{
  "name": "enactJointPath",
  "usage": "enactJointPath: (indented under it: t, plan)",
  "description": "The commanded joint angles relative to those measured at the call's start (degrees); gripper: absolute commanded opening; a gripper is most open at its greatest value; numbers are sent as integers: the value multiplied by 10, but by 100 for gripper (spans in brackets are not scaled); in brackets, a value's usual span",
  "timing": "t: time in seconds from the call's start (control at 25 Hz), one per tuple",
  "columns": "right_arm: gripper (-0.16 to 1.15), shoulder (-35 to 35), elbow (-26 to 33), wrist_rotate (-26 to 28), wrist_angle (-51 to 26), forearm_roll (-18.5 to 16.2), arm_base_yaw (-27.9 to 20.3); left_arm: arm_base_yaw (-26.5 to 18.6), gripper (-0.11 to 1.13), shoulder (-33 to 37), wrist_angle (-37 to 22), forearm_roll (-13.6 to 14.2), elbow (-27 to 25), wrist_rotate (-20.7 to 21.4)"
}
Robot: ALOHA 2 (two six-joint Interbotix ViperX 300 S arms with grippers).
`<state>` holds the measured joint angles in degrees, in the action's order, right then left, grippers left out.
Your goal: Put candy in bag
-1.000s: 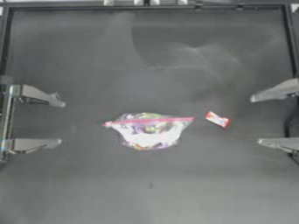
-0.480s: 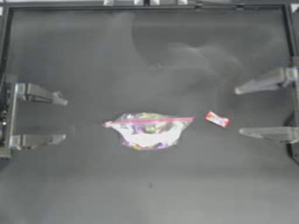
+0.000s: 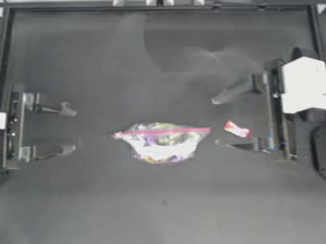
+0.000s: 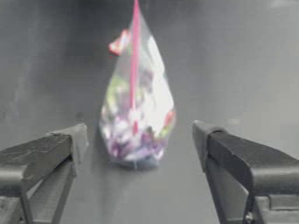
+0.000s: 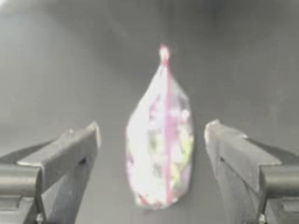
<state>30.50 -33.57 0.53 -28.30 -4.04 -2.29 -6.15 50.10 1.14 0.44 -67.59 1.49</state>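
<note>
The bag [image 3: 162, 144] lies flat mid-table, clear plastic with colourful sweets inside and its pink seal strip [image 3: 162, 131] along the far side. The candy [image 3: 236, 128], small and red-orange with white marks, lies just right of the bag. My right gripper [image 3: 218, 121] is open; from above its fingers straddle the candy, and its tips reach the bag's right end. In the right wrist view the bag [image 5: 163, 144] shows between the open jaws and the candy is out of view. My left gripper [image 3: 66, 131] waits open at the left. The left wrist view shows the bag [image 4: 137, 118] with the candy [image 4: 119, 42] beyond it.
The right arm's white wrist block [image 3: 304, 85] stands over the table's right side. A raised frame edge [image 3: 159, 8] runs along the far side of the dark table.
The right arm has pushed in leftward from the table's edge, so its open fingers now straddle the candy. The left arm has edged a little rightward; the bag and candy have not moved.
</note>
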Motion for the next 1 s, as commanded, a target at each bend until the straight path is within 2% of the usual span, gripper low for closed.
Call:
enactJointPath:
  t: [0.04,0.6,1.0]
  plan:
    - [100,-40,62,-1,-33,-5,1,-4,100,-29,15,2,6,6]
    - [99,-178,220,-3,-146,-18,11,-15,100,-52,96,0,-30,17]
    - [99,-288,350,-8,-246,-38,21,-26,100,-79,117,-1,-32,17]
